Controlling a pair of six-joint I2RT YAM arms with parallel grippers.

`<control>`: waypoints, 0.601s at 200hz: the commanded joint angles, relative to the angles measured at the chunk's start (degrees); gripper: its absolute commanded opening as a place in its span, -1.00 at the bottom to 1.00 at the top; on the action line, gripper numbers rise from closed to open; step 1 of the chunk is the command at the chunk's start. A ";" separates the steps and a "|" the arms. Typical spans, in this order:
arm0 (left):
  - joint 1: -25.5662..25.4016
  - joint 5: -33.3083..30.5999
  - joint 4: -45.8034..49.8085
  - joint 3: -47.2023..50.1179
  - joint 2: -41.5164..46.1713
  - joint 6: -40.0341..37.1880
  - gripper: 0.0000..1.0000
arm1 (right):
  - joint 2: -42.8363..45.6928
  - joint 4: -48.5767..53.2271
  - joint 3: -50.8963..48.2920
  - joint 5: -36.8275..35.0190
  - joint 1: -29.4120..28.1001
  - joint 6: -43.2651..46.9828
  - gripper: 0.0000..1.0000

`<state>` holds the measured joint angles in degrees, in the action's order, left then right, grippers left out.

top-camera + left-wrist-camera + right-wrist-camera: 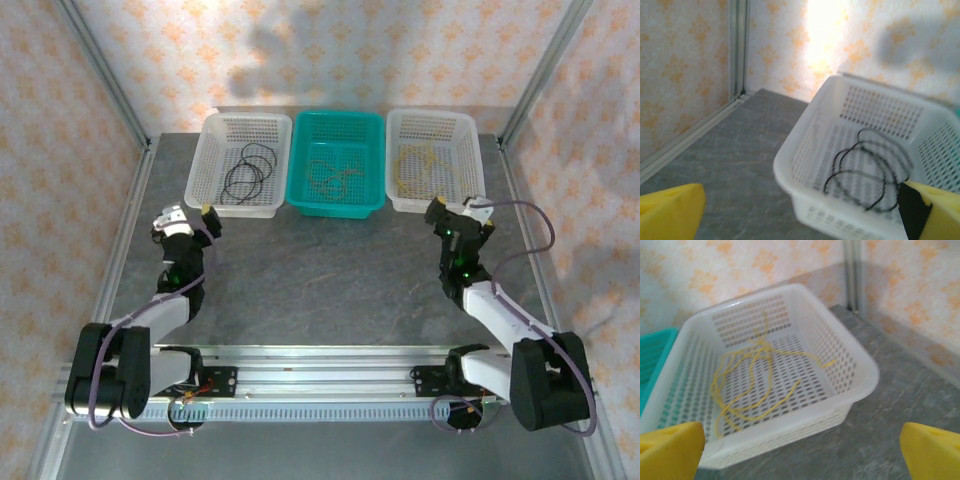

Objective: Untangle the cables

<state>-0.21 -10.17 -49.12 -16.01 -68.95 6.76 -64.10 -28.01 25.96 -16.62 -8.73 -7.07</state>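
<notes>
The grey surface (320, 290) carries three baskets in a row at its far side: the left basket (232, 212), white; the teal basket (335, 209) in the middle; the right basket (432, 208), white. The left pincer (190, 214) hovers just before the left basket, fingers spread wide and holding nothing. The right pincer (458, 211) hovers just before the right basket, likewise spread and empty.

Each basket holds one cable, apart from the others. The black cable (867, 167) lies in loose coils on the floor of the left basket. The orange-brown cable (333, 175) lies in the teal basket. The yellow cable (759, 346) sprawls in open loops in the right basket. Judged from this layout, separation appears complete.

Handling: each cable is probably light, limp and very thin. Expect it to sag when lifted and to slip from a partial pinch. Take hold on a raised loop, clear of the perforated floor and the basket wall, and close the pincer fully.
</notes>
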 commanded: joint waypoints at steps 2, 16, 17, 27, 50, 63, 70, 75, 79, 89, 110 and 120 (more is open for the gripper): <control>0.57 -0.94 -9.39 -0.28 -3.80 -4.83 0.99 | -2.72 -4.25 -0.97 -4.27 1.40 -0.43 1.00; 0.56 1.24 -8.17 -1.37 -4.61 -4.38 0.99 | -5.14 -7.87 -2.33 -4.21 1.79 0.38 1.00; 0.56 1.31 -8.66 -1.34 -4.74 -4.34 0.99 | -5.28 -8.17 -2.45 -4.21 1.79 0.52 1.00; 0.57 1.83 -9.98 -1.33 -5.58 -4.41 0.99 | -7.18 -11.15 -3.45 -3.52 1.89 1.97 1.00; 0.58 4.96 -12.74 -0.99 -5.87 -5.09 0.99 | -11.53 -17.49 -4.67 -1.41 2.05 3.93 1.00; 0.56 8.27 -14.40 -0.16 -5.81 -6.08 0.99 | -13.33 -21.80 -5.91 0.04 2.05 4.95 1.00; 0.60 9.16 -13.95 -0.16 -5.55 -6.44 0.99 | -14.00 -23.75 -6.63 1.09 2.07 5.93 1.00; 0.60 9.23 -14.02 0.03 -5.42 -6.58 0.99 | -14.53 -25.09 -7.16 1.52 2.12 6.71 1.00; 0.61 9.02 -14.33 0.27 -5.33 -6.59 0.99 | -14.98 -26.53 -7.56 1.67 2.18 7.22 1.00; 0.56 8.15 -14.57 0.86 -4.69 -6.52 0.99 | -15.87 -30.40 -8.75 2.41 2.33 8.30 1.00; 0.61 6.48 -12.59 2.50 -3.09 -5.67 0.99 | -16.99 -36.57 -11.75 6.14 4.12 8.15 1.00; 0.56 5.74 -13.76 4.52 -2.89 -5.62 0.99 | -17.86 -40.03 -13.49 7.27 4.97 7.34 1.00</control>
<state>-0.21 -3.86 -59.77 -14.81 -73.54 1.43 -80.51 -55.55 15.57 -12.91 -5.72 -0.51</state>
